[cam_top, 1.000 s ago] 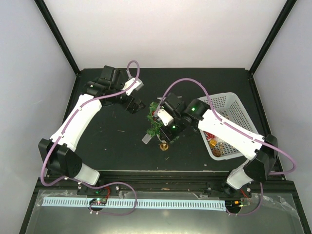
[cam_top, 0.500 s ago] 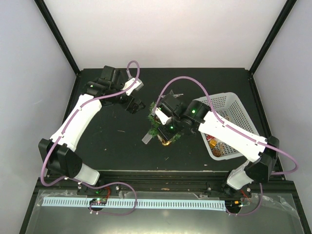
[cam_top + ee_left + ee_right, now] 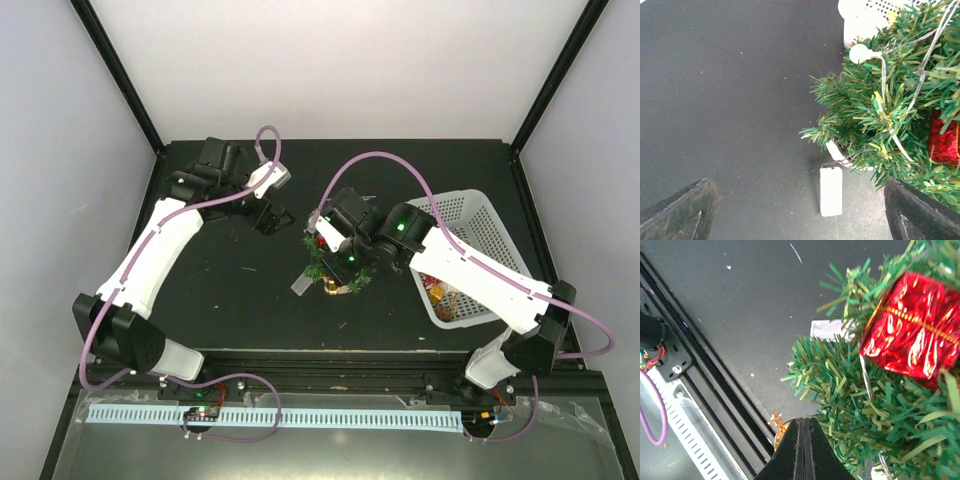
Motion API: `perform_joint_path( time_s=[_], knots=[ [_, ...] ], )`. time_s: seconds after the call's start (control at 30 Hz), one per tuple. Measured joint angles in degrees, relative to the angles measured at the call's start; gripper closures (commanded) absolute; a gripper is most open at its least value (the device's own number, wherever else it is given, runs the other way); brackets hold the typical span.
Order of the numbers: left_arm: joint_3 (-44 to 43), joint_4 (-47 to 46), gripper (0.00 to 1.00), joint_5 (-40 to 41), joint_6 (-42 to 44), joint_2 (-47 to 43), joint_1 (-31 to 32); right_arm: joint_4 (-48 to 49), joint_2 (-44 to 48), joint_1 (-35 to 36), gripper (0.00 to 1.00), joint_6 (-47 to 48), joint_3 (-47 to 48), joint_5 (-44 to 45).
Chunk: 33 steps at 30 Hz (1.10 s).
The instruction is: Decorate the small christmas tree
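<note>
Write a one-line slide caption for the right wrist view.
Shut right gripper hovers beside the small christmas tree, where a shiny red gift-box ornament sits among the green branches.

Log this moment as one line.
left gripper open beside tree | right gripper shut over tree | red gift on branches

From above, right pincer (image 3: 322,240) hides most of your small christmas tree (image 3: 338,268). Right-wrist view: gold ornament (image 3: 779,429) half-hidden behind fingers (image 3: 804,450); red gift (image 3: 912,332) blurred.

Glossy red foil gift box (image 3: 912,330)
</note>
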State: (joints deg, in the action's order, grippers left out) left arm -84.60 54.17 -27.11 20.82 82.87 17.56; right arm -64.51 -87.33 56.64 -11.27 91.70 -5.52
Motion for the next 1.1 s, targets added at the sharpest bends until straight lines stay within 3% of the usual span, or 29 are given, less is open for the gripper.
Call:
perform_joint_path(
  time_s=[0.3,0.4,0.7,0.9,1.1],
  knots=[
    [2.03,0.74,0.14,-4.90,2.27,-3.26,-3.91,-0.17,-1.84,1.20,0.99,0.46,3.69,-0.68],
    [3.08,1.40,0.20,-6.45,3.08,-4.17,-4.28,-0.20,-2.69,1.51,0.99,0.44,3.85,-0.68],
    [4.22,5.68,0.63,-16.83,8.11,-7.67,-4.50,-0.50,-6.01,1.51,0.99,0.24,9.05,-0.55],
    [4.72,11.08,0.84,-25.94,14.32,-8.63,-4.50,-0.79,-6.49,1.51,0.99,0.24,12.11,-0.55],
    [6.71,16.06,0.81,-33.42,19.63,-8.46,-4.50,-1.68,-6.60,1.51,0.99,0.22,14.40,-0.55]
  ],
)
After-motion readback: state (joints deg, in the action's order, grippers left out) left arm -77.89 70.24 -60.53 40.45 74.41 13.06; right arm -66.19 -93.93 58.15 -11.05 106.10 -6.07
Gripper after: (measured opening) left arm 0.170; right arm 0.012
